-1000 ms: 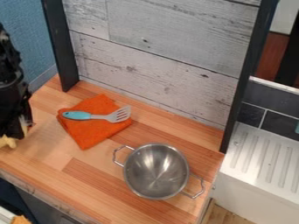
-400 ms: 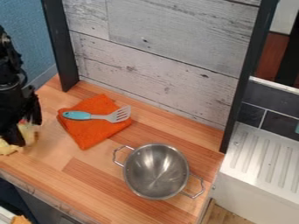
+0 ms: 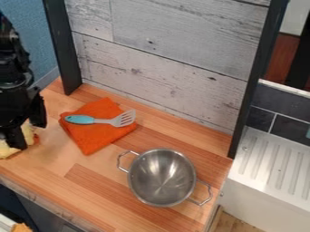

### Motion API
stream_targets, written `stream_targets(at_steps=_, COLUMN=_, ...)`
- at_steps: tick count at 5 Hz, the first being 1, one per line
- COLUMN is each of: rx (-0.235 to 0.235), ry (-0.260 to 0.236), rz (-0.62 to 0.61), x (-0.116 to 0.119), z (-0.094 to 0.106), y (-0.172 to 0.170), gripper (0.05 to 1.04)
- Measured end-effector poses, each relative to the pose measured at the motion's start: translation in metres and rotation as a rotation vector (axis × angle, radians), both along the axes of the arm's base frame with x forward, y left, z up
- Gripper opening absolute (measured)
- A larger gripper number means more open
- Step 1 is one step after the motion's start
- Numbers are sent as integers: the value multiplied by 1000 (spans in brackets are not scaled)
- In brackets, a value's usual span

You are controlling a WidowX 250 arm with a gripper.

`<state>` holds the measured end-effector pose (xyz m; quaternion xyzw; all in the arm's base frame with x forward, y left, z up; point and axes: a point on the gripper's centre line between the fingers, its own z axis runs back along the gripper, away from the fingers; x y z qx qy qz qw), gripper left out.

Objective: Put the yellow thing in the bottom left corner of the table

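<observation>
Part of yellow thing (image 3: 5, 151) hidden behind end effector (image 3: 31, 137), its grip seemingly spread wide.

Orange cloth (image 3: 91, 140), folded, lying flat. Spatula (image 3: 82, 119), turquoise handle, pale slotted head, laid across the cloth, handle pointing left. Metal pot (image 3: 162, 176), upright, two wire handles, apart from the cloth, to its lower right. Plank panel (image 3: 169, 68), weathered grey-white, standing behind, between black posts (image 3: 63, 50). Blue wall (image 3: 27, 27), far left. White ribbed drainboard (image 3: 272, 158), right side, below dark tiles (image 3: 260, 118).
</observation>
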<state>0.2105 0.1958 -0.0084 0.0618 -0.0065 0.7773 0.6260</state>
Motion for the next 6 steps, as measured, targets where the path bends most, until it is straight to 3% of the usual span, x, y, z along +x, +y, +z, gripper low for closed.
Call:
stream_targets(at_steps=2, rx=51, ry=-61, rz=-63, x=25, z=49, y=-13, gripper=1001)
stream_targets(at_steps=3, rx=79, ry=-76, rz=-127, x=35, z=62, y=-23, gripper=1001)
stream_targets(at_steps=6, rx=80, ry=-73, rz=-129, x=35, z=62, y=-23, gripper=1001)
